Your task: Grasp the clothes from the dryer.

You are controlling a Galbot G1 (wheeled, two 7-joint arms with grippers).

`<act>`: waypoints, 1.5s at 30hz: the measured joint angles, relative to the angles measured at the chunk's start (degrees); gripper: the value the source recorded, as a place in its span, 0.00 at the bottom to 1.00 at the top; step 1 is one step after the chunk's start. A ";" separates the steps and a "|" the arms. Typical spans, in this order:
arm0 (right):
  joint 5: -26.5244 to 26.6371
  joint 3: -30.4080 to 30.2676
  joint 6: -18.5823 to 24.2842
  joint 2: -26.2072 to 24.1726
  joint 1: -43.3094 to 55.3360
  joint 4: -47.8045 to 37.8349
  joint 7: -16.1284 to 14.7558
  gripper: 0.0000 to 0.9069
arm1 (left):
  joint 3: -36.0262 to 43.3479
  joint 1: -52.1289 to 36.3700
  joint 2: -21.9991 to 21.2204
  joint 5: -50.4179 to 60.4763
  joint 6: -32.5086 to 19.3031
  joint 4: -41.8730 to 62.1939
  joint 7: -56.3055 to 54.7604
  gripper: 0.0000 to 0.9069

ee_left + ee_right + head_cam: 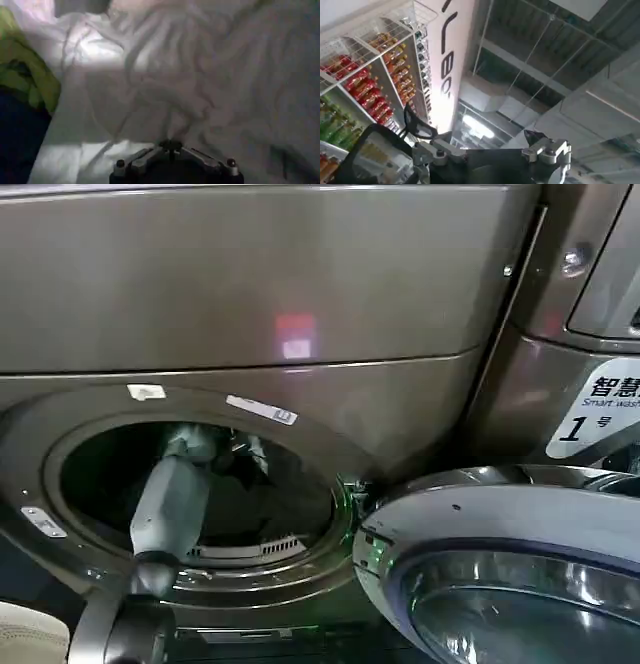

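Left gripper [172, 145] pressed into pale crumpled clothes [190, 75] inside dryer [250, 294] drum; fingers closed. Left arm [175, 499] reaching through round opening. Door [510, 564] swung open at 4 o'clock, glass-domed. Label [600, 409] at 3 o'clock reads "Smart", "1". Green fabric [25, 65] beside clothes. Right gripper [485, 145] spread open, aimed toward ceiling, beside shelves [375, 75] of bottles.

dryer drum [300, 514] holds white cloth [165, 75], possibly a green garment [25, 70].
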 measured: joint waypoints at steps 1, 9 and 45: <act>-0.03 -0.11 0.08 -0.09 0.10 -0.15 0.00 1.00 | 0.10 0.43 -0.15 -0.97 0.86 -0.69 -1.66 0.00; -0.05 -0.50 0.32 -0.35 0.30 -0.71 0.10 1.00 | -0.39 4.26 -1.23 -11.00 6.08 -6.46 -18.32 0.00; 6.58 1.72 1.73 -1.71 0.25 -2.17 0.15 1.00 | -6.16 34.48 -6.00 -45.36 -9.56 -47.69 -57.59 0.00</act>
